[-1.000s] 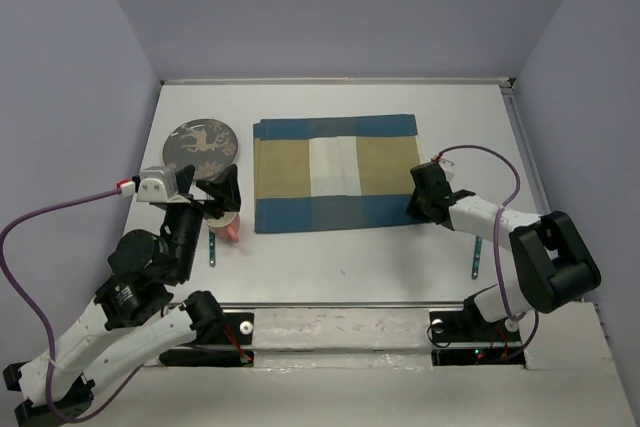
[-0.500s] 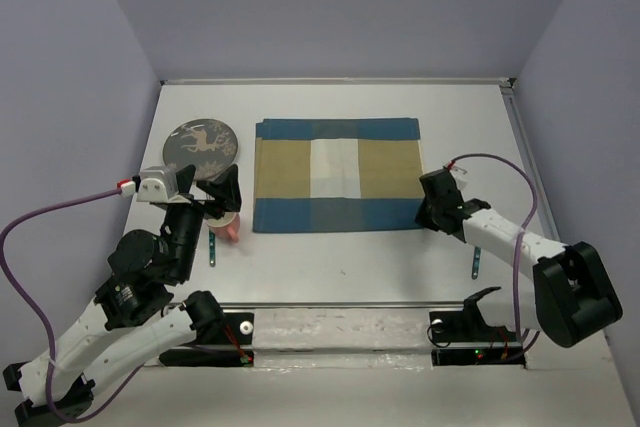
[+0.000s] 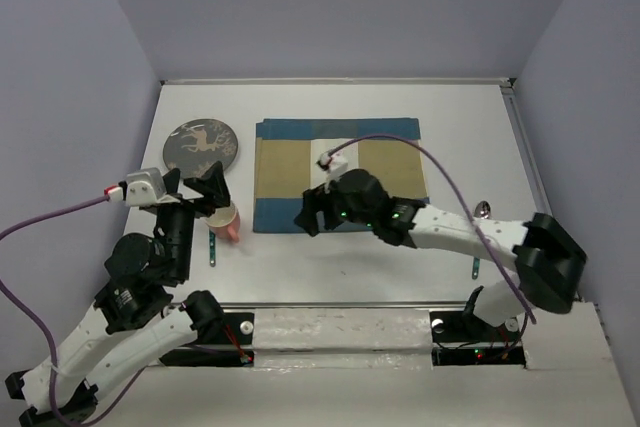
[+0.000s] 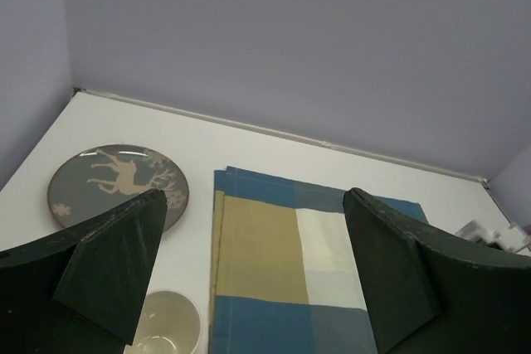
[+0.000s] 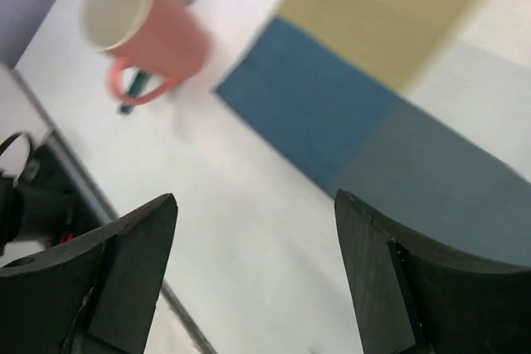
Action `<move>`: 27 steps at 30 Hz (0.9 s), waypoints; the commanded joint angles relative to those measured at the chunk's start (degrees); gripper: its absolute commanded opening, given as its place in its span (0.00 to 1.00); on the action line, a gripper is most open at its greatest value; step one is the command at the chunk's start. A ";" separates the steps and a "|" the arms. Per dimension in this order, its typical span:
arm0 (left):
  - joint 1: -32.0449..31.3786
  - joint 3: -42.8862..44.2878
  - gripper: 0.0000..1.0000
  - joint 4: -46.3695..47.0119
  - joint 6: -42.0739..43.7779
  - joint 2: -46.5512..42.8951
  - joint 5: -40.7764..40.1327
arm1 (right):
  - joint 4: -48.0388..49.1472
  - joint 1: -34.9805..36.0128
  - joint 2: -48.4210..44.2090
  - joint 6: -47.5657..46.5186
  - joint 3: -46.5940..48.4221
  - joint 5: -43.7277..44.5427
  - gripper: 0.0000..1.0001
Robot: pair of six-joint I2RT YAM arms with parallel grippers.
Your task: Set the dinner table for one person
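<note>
The dinner table [image 3: 400, 257] is plain matte white. A cloth mat [image 3: 285, 172] is checked in blue, tan and white, with blue bands along its edges, tan panels and a white middle. The round plate [image 3: 200, 143] is grey, patterned with a cream deer and small snowflakes. The mug [image 5: 153, 35] is coral pink outside and cream inside. A utensil handle [image 3: 213, 247] is teal. The walls [image 3: 330, 7] are pale lavender.

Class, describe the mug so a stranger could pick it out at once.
On the large white rectangular tabletop lies a blue, tan and white checked cloth mat. Left of its near corner, on the near side of the grey round deer plate, stands the salmon-pink mug with a cream inside: the only cup there.
</note>
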 commanded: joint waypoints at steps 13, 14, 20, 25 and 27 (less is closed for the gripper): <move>1.47 -1.61 0.99 5.13 -0.84 -9.44 -12.52 | -0.34 14.59 40.98 -10.32 41.72 0.83 0.75; 1.56 -1.52 0.99 4.96 -0.84 -9.35 -12.26 | -0.78 14.59 41.69 -10.32 42.60 0.92 0.75; 1.83 -1.43 0.99 4.87 -1.27 -9.53 -11.11 | -6.85 15.12 47.05 -10.32 49.37 4.33 0.68; 1.91 -1.52 0.99 4.96 -1.36 -9.53 -10.67 | -8.96 15.64 48.55 -9.97 51.48 8.03 0.43; 1.91 -1.52 0.99 5.04 -1.45 -9.27 -10.50 | -9.14 15.65 48.55 -10.05 51.66 8.47 0.30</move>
